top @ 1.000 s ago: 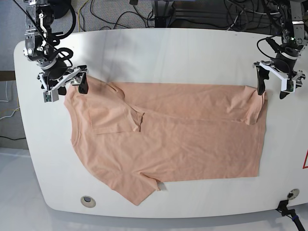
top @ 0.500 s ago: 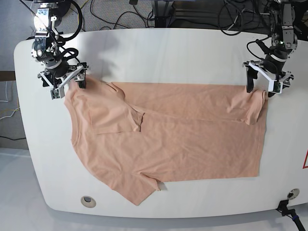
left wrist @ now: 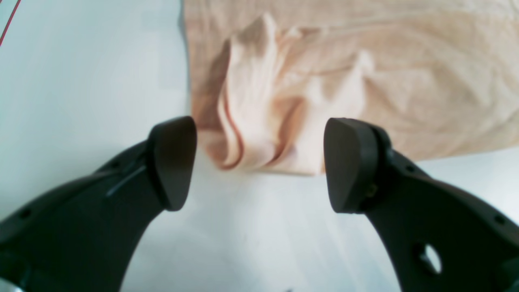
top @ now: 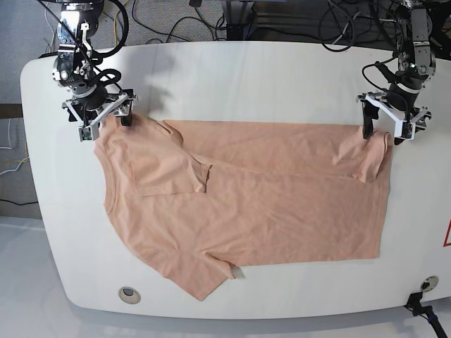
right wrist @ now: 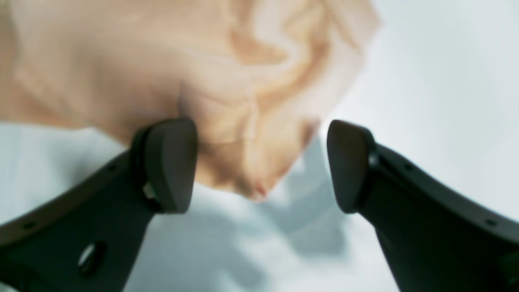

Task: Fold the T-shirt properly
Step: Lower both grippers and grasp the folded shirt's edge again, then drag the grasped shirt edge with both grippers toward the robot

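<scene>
The peach T-shirt [top: 268, 197] lies on the white table [top: 246, 77], its far part folded over toward the front with a sleeve on top. My left gripper [top: 382, 134] is open at the shirt's far right corner. In the left wrist view its fingers [left wrist: 172, 162] stand either side of a bunched hem corner [left wrist: 259, 121]. My right gripper [top: 106, 125] is open at the far left corner. In the right wrist view [right wrist: 259, 166] a blurred rumpled corner [right wrist: 259, 121] lies between the open jaws. Neither gripper holds cloth.
Cables [top: 183, 21] and arm bases lie behind the table's far edge. Two round holes [top: 127, 294] [top: 428, 284] sit near the front edge. A red mark [top: 447, 236] is at the table's right edge.
Both grippers have shifted slightly inward along the shirt's far edge, now straddling its corners. They stay open. The shirt has not moved.
</scene>
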{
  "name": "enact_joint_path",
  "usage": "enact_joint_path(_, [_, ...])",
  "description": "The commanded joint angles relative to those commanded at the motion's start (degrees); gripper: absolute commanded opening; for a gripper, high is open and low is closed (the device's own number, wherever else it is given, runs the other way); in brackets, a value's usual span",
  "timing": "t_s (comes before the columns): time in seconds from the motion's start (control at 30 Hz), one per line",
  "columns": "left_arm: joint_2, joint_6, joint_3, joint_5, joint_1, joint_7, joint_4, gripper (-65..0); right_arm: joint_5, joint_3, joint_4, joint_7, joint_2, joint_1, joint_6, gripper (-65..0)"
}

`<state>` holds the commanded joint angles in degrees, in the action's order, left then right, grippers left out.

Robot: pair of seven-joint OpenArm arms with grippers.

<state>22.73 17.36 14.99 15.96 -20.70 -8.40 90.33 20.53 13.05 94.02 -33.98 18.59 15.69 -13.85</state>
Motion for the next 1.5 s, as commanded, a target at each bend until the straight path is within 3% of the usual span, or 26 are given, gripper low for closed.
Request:
enact_joint_path(0.1, [0.0,0.0,0.09,0.0,0.0,0.0,-0.09,-18.9,0.26,0.0,-1.67,0.0,-0.26,-0.09,0.0,-21.6])
enact_joint_path(0.43, [0.0,0.0,0.35,0.18,0.0,-0.18,-0.26,-18.9,0.44,0.0,-1.93,0.0,-0.35,0.0,0.0,-64.9])
enact_joint_path(1.23, [0.0,0.0,0.0,0.35,4.92,-0.35,-8.97,-20.3,0.53,0.0,-1.93,0.0,-0.44,0.09,0.0,-65.0])
enact_joint_path(1.43, [0.0,0.0,0.0,0.35,5.01,-0.35,-8.97,-54.1,0.53,0.0,-1.93,0.0,-0.44,-0.09,0.0,-65.0])
enact_joint_path(1.5, [0.0,0.0,0.0,0.35,5.01,-0.35,-8.97,-60.5,0.53,0.0,-1.93,0.0,-0.44,-0.09,0.0,-65.0])
